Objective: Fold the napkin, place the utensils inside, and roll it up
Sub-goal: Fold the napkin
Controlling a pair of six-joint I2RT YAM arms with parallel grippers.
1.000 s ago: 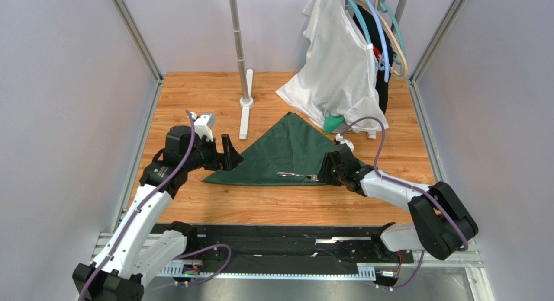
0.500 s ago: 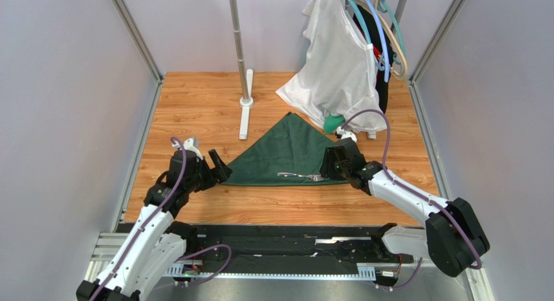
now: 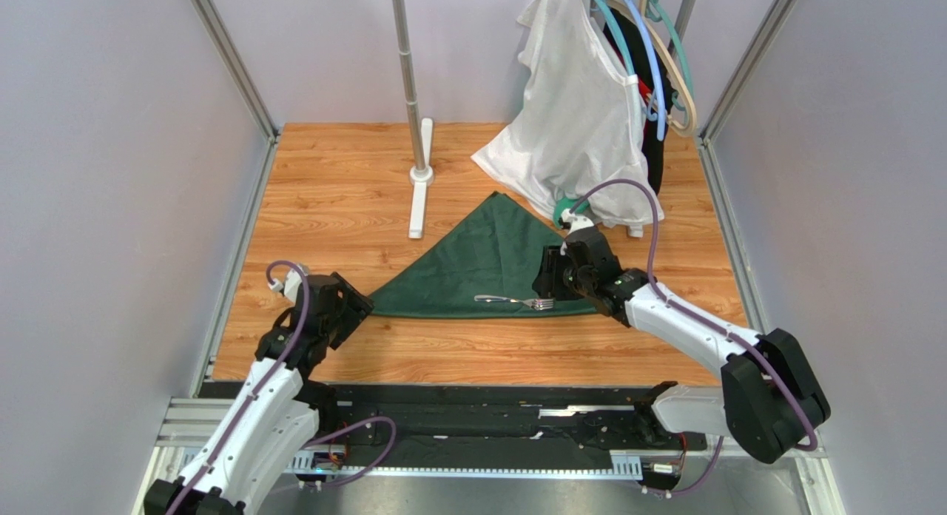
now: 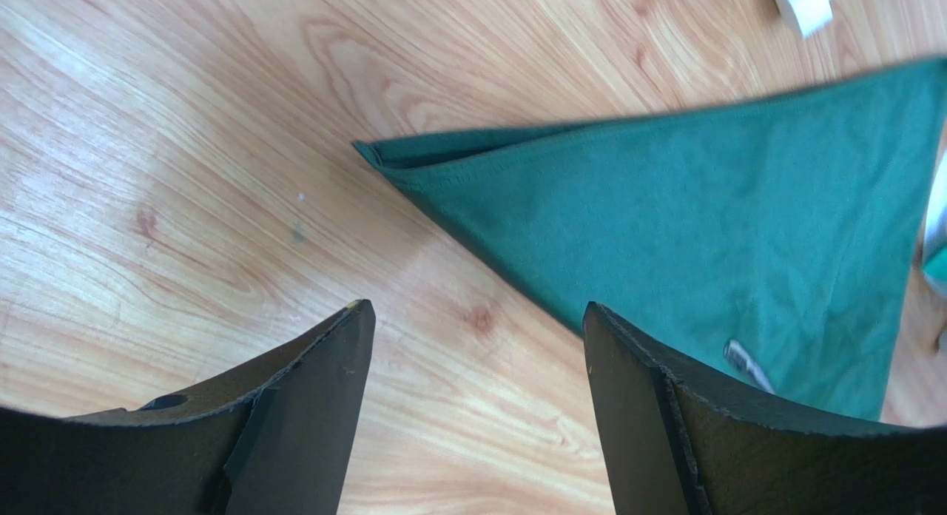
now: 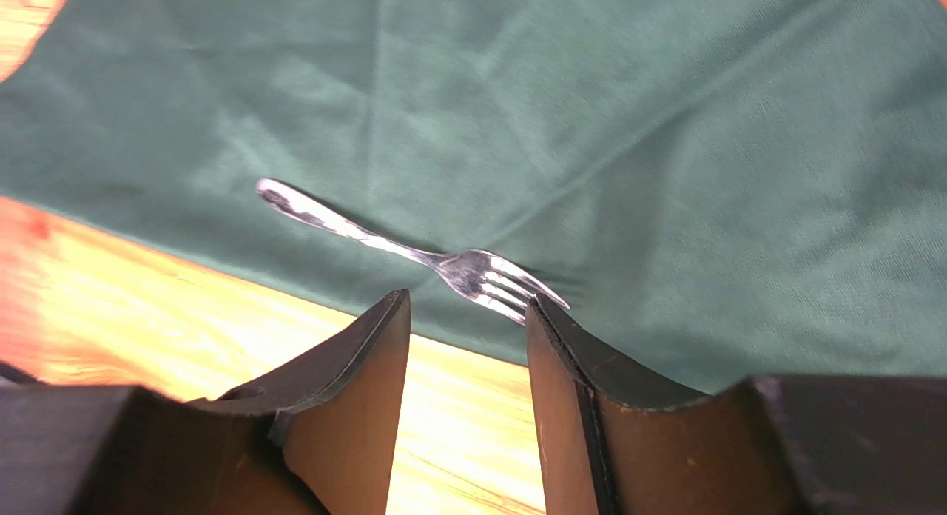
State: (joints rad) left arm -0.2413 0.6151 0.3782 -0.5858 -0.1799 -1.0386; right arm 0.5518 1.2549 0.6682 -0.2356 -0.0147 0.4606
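The dark green napkin [image 3: 486,262] lies folded into a triangle on the wooden table, its long edge toward me. A silver fork [image 3: 515,302] lies on it along that edge, tines to the right. My left gripper [image 3: 356,308] is open and empty, low over bare wood just short of the napkin's left corner [image 4: 384,154]. The napkin [image 4: 711,215] fills the right of the left wrist view. My right gripper [image 3: 551,279] is open and empty, just right of the fork's tines. In the right wrist view it [image 5: 465,304] hovers just short of the fork [image 5: 389,243], which lies on the napkin [image 5: 622,127].
A white garment [image 3: 578,115] hangs on hangers at the back right, with a brighter green garment [image 3: 571,212] under its hem, close to the napkin's far side. A metal stand pole with a white base [image 3: 420,173] rises at the back centre. Metal frame rails [image 3: 247,221] border the table.
My left arm has pulled back and down toward the near left, off the napkin's left corner. My right gripper has shifted slightly away from the near edge. The fork and napkin have stayed put.
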